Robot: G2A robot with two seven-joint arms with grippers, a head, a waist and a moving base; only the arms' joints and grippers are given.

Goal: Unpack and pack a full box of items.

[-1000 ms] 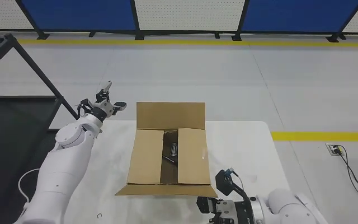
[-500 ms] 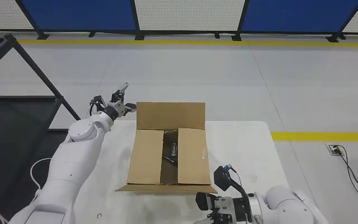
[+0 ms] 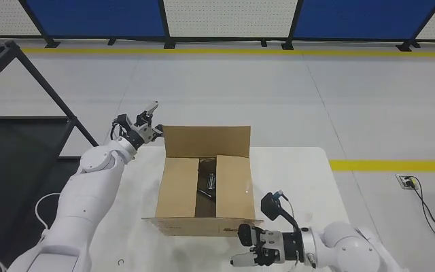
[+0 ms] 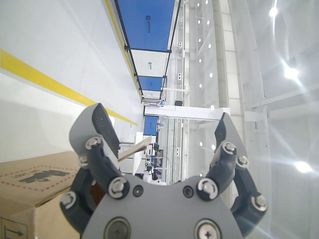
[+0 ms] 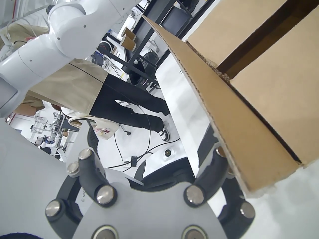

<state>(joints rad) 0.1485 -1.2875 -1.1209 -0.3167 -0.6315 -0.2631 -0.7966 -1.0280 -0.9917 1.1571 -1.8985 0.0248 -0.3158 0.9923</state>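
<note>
A brown cardboard box [image 3: 234, 190] stands mid-table, its two side flaps folded in with a gap over dark items [image 3: 207, 185]. The far flap [image 3: 207, 141] stands upright, and the near flap [image 3: 202, 226] is raised. My left gripper [image 3: 146, 117] is open just beyond the far flap's left corner; in the left wrist view the open gripper [image 4: 162, 130] has the box [image 4: 37, 175] beside one finger. My right gripper [image 3: 243, 250] is open at the box's near right corner. In the right wrist view the near flap's edge [image 5: 199, 88] runs against one finger [image 5: 211, 150] of that gripper [image 5: 149, 145].
The white table [image 3: 299, 177] has bare room to the right and left of the box. A black metal frame [image 3: 41, 88] stands off the table's left side. A small ring [image 3: 120, 262] lies near the front left edge.
The left gripper has swung right to the far flap's corner. The right gripper has come in under the near flap, which has risen from lying flat outward.
</note>
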